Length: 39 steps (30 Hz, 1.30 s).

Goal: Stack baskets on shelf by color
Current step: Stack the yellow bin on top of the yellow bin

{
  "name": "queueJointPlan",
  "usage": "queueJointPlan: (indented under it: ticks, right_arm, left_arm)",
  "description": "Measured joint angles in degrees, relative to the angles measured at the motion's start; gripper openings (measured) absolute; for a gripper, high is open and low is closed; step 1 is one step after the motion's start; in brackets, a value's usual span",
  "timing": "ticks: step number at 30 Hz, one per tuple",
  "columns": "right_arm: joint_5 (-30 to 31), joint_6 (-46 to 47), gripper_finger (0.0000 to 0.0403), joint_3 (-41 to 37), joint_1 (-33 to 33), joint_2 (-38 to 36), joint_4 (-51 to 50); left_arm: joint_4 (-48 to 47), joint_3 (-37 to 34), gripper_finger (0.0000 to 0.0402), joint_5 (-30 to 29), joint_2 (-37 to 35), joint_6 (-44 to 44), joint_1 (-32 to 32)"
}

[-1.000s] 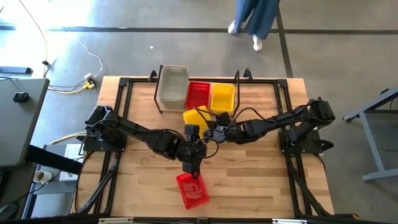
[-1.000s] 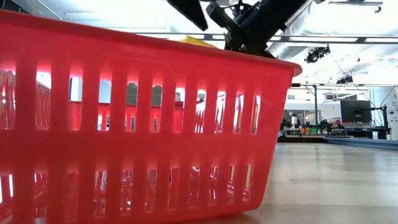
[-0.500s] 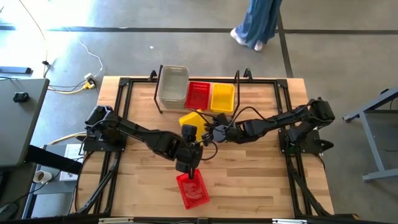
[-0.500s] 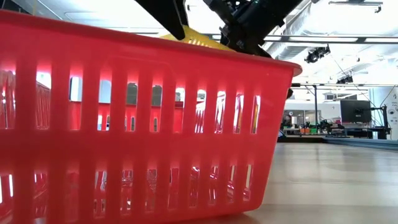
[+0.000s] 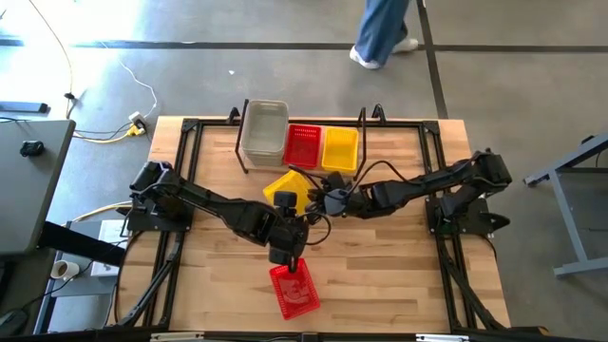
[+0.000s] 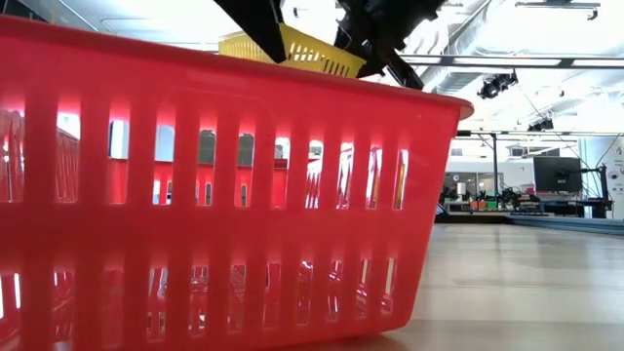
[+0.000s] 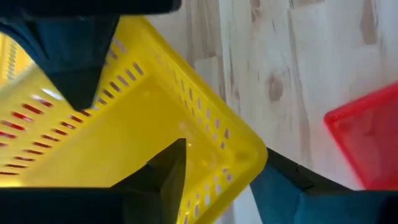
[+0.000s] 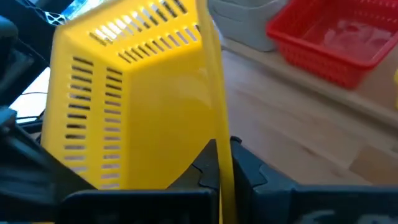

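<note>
A yellow mesh basket [image 5: 288, 185] [image 6: 288, 49] [image 8: 137, 106] is held tilted in the air near the table's middle by my right gripper [image 5: 318, 198] [image 8: 219, 162], which is shut on its rim. My left gripper [image 5: 285, 204] [image 7: 224, 180] is open at the basket's near side, one finger inside the basket [image 7: 124, 137] and one outside a wall near a corner. Whether it touches, I cannot tell. A red basket [image 5: 294, 290] [image 6: 214, 195] rests on its base near the table's near edge. The shelf [image 5: 245, 142] holds a clear basket [image 5: 263, 131], a red one [image 5: 304, 144] and a yellow one [image 5: 340, 147]. My right gripper pinches the yellow basket's top rim [image 8: 214, 124] between its two fingers, one inside the basket and one outside. It comes slanting down from the table's right side. The basket is lifted clear of the table and tipped onto its side, its opening facing the right arm.
The shelf's upright black rods [image 5: 364, 119] stand at the table's far edge. Black rails [image 5: 185, 152] run along the table's left and right sides. A person's legs [image 5: 380, 33] pass on the floor beyond the far edge. Bare wood [image 5: 380, 275] lies right of the red basket.
My right gripper has raised the yellow basket and carried it a little toward the table's left; in the low view it has risen above the red basket's rim. My left gripper has barely moved. The person beyond the table has walked on.
</note>
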Motion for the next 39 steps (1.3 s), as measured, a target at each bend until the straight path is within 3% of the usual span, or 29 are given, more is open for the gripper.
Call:
queueJointPlan:
  ticks: [9, 17, 25, 34, 39]
  right_arm:
    - [2.66, 1.36, 0.0000, 0.85, -0.37, 0.00, -1.48]
    - [2.90, 2.09, 0.0000, 0.85, -0.05, 0.00, -1.65]
    - [7.05, 4.47, 0.0000, 0.85, 1.69, 0.00, -1.88]
    - [12.01, 9.76, 0.0000, 0.85, 4.35, 0.02, -2.31]
    - [10.35, 12.18, 0.0000, 0.83, 4.74, 0.02, -2.33]
  left_arm:
    - [2.58, 0.00, 0.0116, 2.42, -0.01, -12.12, 1.38]
    - [3.39, 0.00, 0.0146, 6.57, -0.03, -16.14, 1.83]
    - [3.92, 0.07, 0.0189, 7.67, -0.55, -20.48, 1.83]
    - [3.82, 0.11, 0.0176, 5.68, -0.55, -26.87, 1.72]
    - [3.77, 0.11, 0.0171, 5.53, -0.55, -26.03, 1.72]
